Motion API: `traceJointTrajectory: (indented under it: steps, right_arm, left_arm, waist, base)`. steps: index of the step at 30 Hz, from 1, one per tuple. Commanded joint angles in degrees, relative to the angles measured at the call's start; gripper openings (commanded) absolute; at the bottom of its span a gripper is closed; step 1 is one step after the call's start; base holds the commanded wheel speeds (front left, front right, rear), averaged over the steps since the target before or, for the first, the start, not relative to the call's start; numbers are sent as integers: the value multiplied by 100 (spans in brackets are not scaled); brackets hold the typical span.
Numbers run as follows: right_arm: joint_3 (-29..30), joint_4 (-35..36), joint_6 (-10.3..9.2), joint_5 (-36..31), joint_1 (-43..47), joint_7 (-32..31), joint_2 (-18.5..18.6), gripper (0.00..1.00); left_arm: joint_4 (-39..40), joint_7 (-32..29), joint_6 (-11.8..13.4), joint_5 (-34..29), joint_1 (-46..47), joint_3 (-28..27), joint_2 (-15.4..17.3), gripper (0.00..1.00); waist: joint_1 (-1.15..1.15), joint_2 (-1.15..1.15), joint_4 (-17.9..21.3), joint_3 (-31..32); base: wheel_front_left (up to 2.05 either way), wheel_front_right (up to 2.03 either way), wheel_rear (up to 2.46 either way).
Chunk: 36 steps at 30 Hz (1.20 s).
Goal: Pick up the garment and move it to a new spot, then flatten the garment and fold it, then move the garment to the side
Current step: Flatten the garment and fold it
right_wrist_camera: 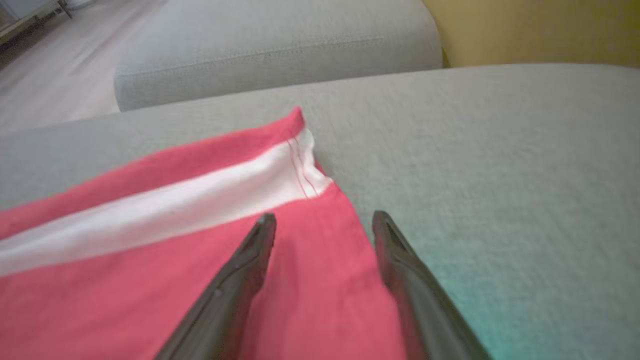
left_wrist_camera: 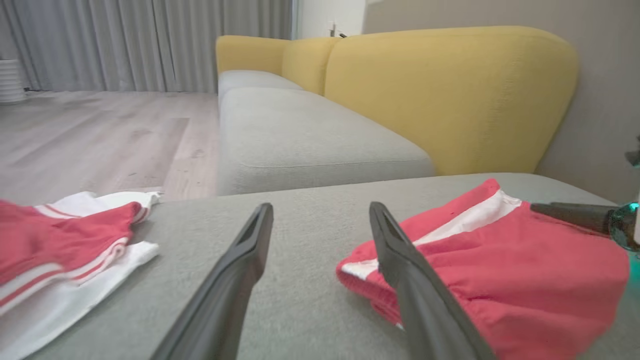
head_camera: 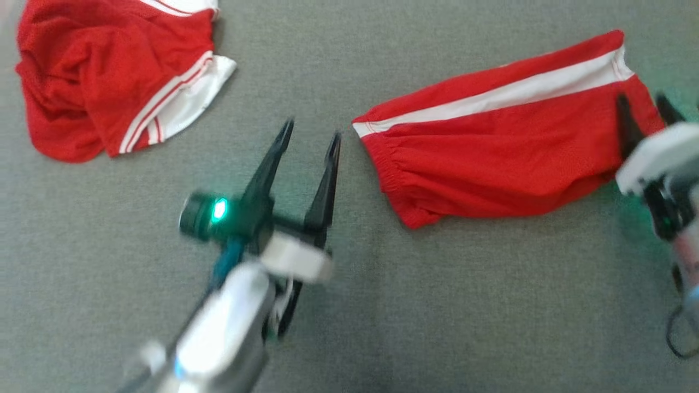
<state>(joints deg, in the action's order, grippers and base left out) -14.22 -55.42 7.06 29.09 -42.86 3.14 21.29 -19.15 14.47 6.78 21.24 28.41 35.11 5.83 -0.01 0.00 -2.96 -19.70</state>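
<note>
**Both claws spread at opposite ends of the folded red shorts**

The shorts [head_camera: 491,147] lie flat on the grey sofa cushion [head_camera: 437,305], white stripe up, well apart from a crumpled red-and-white garment [head_camera: 109,76] at the far left. The left claw [head_camera: 312,131] hovers with its fingers apart just beside the gathered waistband, holding nothing. The right claw [head_camera: 640,101], also spread, straddles the hem edge. The cloth looks light and limp and likely to sag or unfold. To my eye the best hold is a pinch through both layers at the waistband and the hem.
</note>
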Motion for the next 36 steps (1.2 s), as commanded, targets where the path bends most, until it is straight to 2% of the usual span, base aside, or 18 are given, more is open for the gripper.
traceJointTrajectory:
  steps: [1, 4, 9, 10, 11, 17, 22, 30, 36]
  right_arm:
    - [-65, 1, 43, 148, 85, -94, 134, 100]
    - [-59, -318, 43, 315, 193, -289, 218, 100]
    - [-121, -613, 43, 653, 272, -645, 157, 100]
    - [-145, -625, 43, 758, 280, -765, 111, 89]
    - [-184, -610, 43, 861, 294, -881, 74, 0]
    - [-353, -496, 43, 1004, 276, -673, 172, 0]
    - [-366, -662, 43, 1066, 313, -423, 296, 0]
    - [-419, -609, 43, 1116, 433, 52, 716, 0]
    - [-622, -304, 43, 1034, 163, 345, 603, 0]
  left_arm:
    - [438, 51, 143, -208, -279, -309, 105, 100]
    - [956, 51, 257, -504, -860, -494, 57, 100]
    - [1422, 52, 189, -758, -1401, -679, -35, 100]
    - [1474, 52, 172, -794, -1452, -721, -50, 100]
    - [1515, 52, 150, -829, -1491, -760, -63, 100]
    - [1634, 52, 67, -986, -1638, -967, -105, 100]
    - [1714, 52, -37, -1075, -1812, -1137, -137, 100]
    - [1728, 52, -196, -1213, -1931, -1254, -193, 100]
    - [1660, 52, -255, -1257, -1985, -1316, -230, 100]
  waist:
    - [1, 0, -101, 86]
    - [1, 0, -256, 152]
    - [1, 0, -491, 195]
    - [1, 0, -509, 202]
    - [1, 0, -521, 219]
    - [1, 0, -382, 379]
    - [1, 0, -27, 614]
    - [1, 0, 466, 740]
    - [1, 0, 616, 895]
  base:
    - [0, 0, 0]
    - [0, 0, 0]
    - [0, 0, 0]
    - [0, 0, 0]
    - [0, 0, 0]
    - [0, 0, 0]
    - [0, 0, 0]
    - [0, 0, 0]
    - [0, 0, 0]
